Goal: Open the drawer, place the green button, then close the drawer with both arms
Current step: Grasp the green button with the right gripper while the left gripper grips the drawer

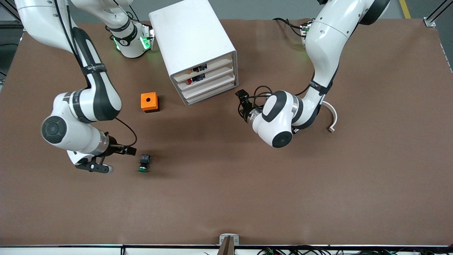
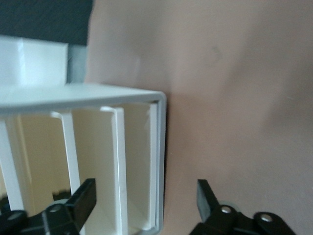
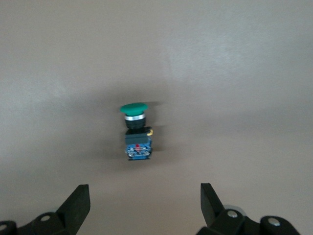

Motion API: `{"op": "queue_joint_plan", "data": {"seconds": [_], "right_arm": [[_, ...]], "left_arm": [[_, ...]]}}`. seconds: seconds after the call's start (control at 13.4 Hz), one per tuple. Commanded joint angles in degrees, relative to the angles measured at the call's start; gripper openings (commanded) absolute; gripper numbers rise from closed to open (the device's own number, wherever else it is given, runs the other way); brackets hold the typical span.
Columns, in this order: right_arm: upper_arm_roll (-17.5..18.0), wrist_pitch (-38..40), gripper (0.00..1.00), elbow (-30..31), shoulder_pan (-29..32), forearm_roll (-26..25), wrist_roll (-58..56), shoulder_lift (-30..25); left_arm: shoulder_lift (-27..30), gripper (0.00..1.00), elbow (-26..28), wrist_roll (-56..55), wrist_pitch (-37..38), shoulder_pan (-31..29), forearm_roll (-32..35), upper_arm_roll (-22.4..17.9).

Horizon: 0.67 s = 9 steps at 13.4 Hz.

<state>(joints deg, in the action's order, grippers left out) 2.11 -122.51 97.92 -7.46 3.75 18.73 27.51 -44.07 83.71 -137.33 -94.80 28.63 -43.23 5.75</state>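
The button [image 1: 144, 163] is lying ungrasped on the surface just ahead of the open right hand [image 1: 116, 160], while the left hand [image 1: 243, 105], fingers spread, is facing the cabinet [image 1: 193, 46] whose drawer [image 1: 209, 87] is sitting closed, every step remaining.

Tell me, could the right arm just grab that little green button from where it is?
Probably yes. The right tool sits high beside the green button, fingers open, with only bare table between them; the wrist view shows the button lying straight ahead.
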Motion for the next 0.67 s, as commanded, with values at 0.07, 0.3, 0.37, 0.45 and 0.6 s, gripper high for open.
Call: {"op": "queue_joint_plan", "data": {"seconds": [0.07, 0.3, 0.37, 0.45, 0.6], "right_arm": [[-0.1, -4.6, 1.00, 0.4, -1.3, 0.6, 2.4, 3.3], [-0.1, -12.2, 1.00, 4.5, -1.7, 0.6, 2.4, 4.5], [-0.1, -14.1, 1.00, 5.3, -1.9, 0.6, 2.4, 5.4], [-0.1, -15.6, 1.00, 5.4, -2.0, 0.6, 2.4, 6.4], [-0.1, -17.8, 1.00, 6.0, -2.5, 0.6, 2.4, 7.6]], "left_arm": [[-3.5, 0.63, -1.4, -4.2, 0.4, 0.6, -7.4, -0.2], [-4.5, 0.63, -1.4, -4.1, 0.4, 2.4, -10.5, 0.0], [-5.1, 0.63, -1.4, -4.1, 0.4, 3.5, -11.1, 0.0], [-5.4, 0.63, -1.4, -4.1, 0.4, 3.8, -11.3, 0.0], [-5.7, 0.63, -1.3, -3.5, 0.4, 4.1, -11.3, 0.3]]}}
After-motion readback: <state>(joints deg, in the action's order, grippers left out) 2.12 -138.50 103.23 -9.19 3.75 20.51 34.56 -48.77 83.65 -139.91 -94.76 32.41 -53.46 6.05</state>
